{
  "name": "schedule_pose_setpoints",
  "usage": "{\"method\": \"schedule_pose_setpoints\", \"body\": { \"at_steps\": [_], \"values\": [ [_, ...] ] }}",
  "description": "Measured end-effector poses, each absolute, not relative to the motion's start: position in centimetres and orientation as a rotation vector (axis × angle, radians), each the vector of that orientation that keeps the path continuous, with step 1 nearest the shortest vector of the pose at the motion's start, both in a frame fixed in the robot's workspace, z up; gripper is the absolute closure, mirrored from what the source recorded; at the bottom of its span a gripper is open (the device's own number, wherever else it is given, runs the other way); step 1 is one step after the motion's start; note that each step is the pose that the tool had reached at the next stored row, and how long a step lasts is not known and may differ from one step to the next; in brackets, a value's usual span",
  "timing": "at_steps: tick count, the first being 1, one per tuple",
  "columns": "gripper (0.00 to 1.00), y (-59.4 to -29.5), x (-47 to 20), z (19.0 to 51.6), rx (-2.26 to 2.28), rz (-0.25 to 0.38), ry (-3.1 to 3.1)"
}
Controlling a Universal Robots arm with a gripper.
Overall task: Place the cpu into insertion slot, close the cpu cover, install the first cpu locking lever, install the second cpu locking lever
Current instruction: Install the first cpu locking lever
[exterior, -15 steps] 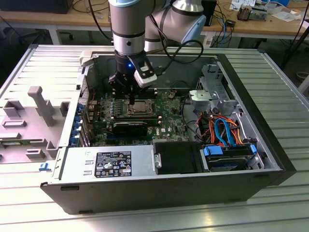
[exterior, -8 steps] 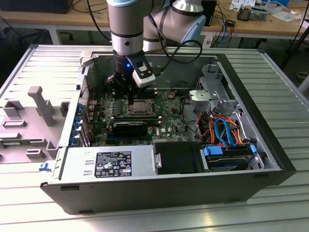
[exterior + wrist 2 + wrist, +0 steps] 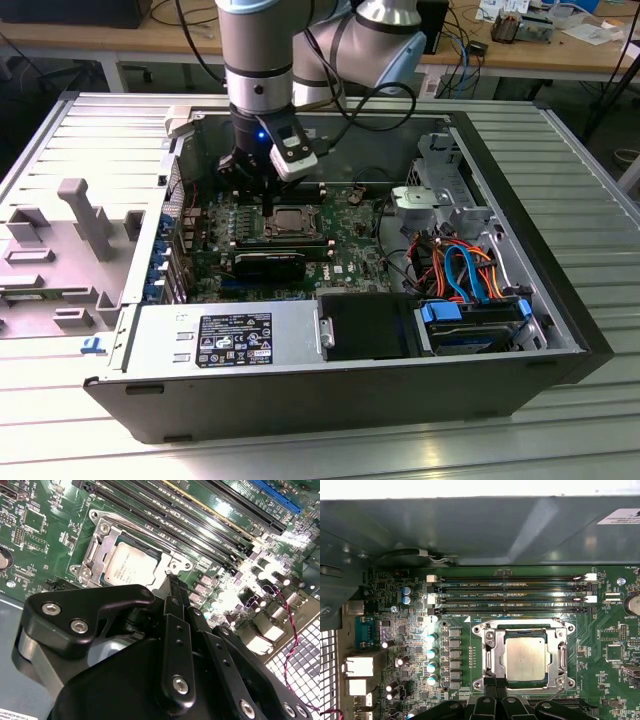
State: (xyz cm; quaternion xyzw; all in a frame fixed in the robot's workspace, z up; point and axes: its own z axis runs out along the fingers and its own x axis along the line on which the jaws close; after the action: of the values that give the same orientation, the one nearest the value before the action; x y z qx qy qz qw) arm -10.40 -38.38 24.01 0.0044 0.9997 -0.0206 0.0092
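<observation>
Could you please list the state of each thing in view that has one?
chip: seated flat in the socket, metal top facing up.
cover plate: closed down around the chip, framing it.
end effector: fingers together, holding nothing, at the socket's edge.
memory slots: one holds a module, the others empty.
computer case: lying on its side, side panel off.

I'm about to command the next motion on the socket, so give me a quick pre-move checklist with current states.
1. cpu seated in the insertion slot: ok, it lies flat inside the frame.
2. cpu cover down over the chip: ok, the frame lies around it in both wrist views.
3. Locking levers latched: cannot tell.
4. gripper empty: ok, fingertips together at the socket's edge, nothing between them.
5. Memory slots clear of the gripper: ok.
</observation>
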Motion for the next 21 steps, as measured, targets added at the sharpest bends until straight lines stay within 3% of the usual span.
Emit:
{"method": "schedule_pose_setpoints", "body": {
  "at_steps": [21],
  "values": [
    [0.89, -38.4, -11.6, 24.2, 0.014, -0.061, 3.123]
  ]
}}
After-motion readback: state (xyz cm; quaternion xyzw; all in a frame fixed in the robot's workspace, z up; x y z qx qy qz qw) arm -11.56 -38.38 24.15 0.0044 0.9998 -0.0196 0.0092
